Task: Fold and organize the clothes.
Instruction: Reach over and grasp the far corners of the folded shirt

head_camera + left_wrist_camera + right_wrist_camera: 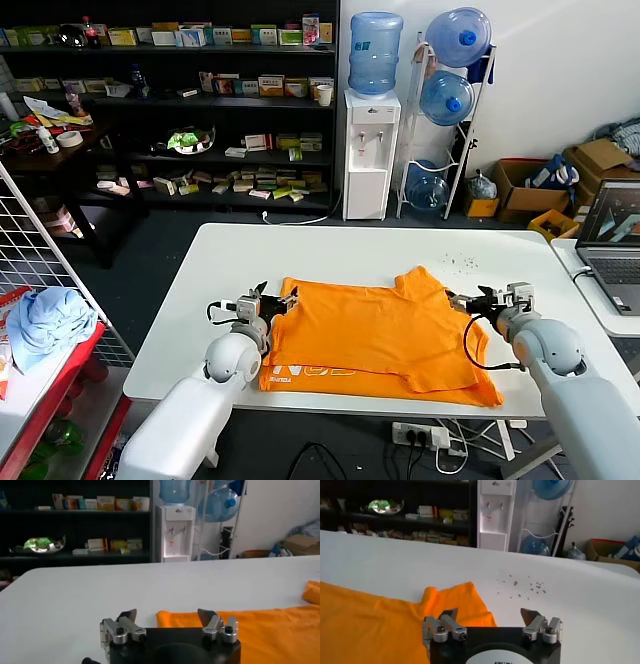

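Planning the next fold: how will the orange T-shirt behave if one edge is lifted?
The orange T-shirt will probably drape limply, since it lies flat with soft creases. It looks light, being thin cloth. Pushed, it would likely bunch rather than slide whole across the white table.

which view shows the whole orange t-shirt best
The head view: the orange T-shirt lies spread on the white table, most of its outline visible, between both open grippers. The left wrist view catches only one edge strip, the right wrist view just a sleeve and part of the body.
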Tool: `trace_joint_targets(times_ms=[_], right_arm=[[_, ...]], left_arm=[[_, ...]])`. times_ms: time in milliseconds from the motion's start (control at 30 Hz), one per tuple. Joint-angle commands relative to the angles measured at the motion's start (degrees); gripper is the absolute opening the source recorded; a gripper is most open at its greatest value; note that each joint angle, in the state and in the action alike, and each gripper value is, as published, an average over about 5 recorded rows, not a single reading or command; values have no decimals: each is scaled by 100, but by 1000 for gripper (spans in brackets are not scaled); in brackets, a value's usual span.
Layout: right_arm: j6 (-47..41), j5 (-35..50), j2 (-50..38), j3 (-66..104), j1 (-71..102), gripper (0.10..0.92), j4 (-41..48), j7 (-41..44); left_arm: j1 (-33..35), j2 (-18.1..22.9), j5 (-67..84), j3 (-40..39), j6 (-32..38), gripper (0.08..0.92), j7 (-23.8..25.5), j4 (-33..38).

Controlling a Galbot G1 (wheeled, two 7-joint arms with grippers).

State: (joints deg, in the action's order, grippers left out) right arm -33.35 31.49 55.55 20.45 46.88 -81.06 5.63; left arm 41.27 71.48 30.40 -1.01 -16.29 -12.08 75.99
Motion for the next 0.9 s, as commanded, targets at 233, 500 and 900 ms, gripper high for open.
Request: trace_joint_targets(times_ms=[233,500,900], right_arm=[[236,-553,409,-335,-921,823,1572,405],[432,-784,602,-359,-946,823,1846,484],[595,-912,777,-461,-924,619,2016,475]], left_arm=[[-1068,716,-298,-100,34,823,252,-1920],[-1062,754,-394,-49,44,823,245,-2095],[-694,648,-399,-43,4,680,221,-1750]])
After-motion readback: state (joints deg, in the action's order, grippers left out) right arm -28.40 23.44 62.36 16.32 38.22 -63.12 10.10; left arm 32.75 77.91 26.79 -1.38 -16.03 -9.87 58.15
